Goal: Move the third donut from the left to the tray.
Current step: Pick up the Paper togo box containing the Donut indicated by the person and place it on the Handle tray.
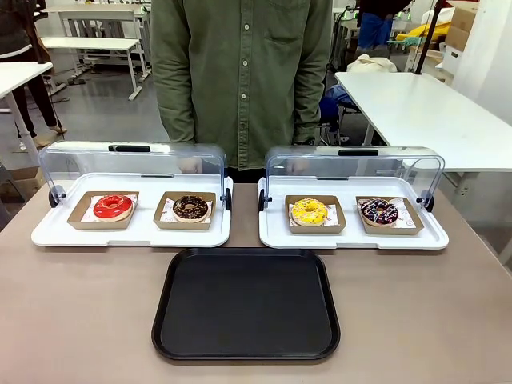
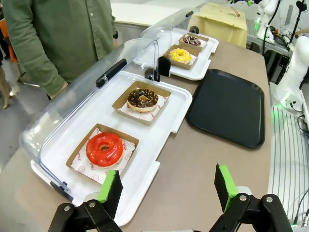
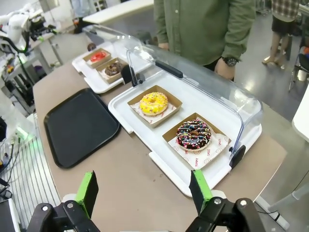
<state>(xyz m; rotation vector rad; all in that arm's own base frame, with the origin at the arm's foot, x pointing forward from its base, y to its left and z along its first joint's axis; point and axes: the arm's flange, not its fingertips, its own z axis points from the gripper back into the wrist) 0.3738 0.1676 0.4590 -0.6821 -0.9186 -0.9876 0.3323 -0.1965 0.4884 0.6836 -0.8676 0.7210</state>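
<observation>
Counter [image 1: 80,320] seen from robot side, w/ two white trays side by side, clear lids swung up. Yellow donut [image 1: 309,211] sits in its brown cardboard holder [image 1: 316,229] on the left half of the right-hand white tray [image 1: 352,240], just beside a sprinkled chocolate donut [image 1: 378,211]. Left-hand white tray [image 1: 144,236] carries a red donut [image 1: 113,206] and a second chocolate donut [image 1: 190,208]. Black tray [image 1: 246,304] lies flat on the counter, near the front of both white trays, approx. centred. Left gripper [image 2: 167,186]: jaws wide open, gripping nothing, above the counter. Right gripper [image 3: 143,188]: same, jaws wide open, gripping nothing. Person in green shirt [image 1: 240,72] stands at far side.
</observation>
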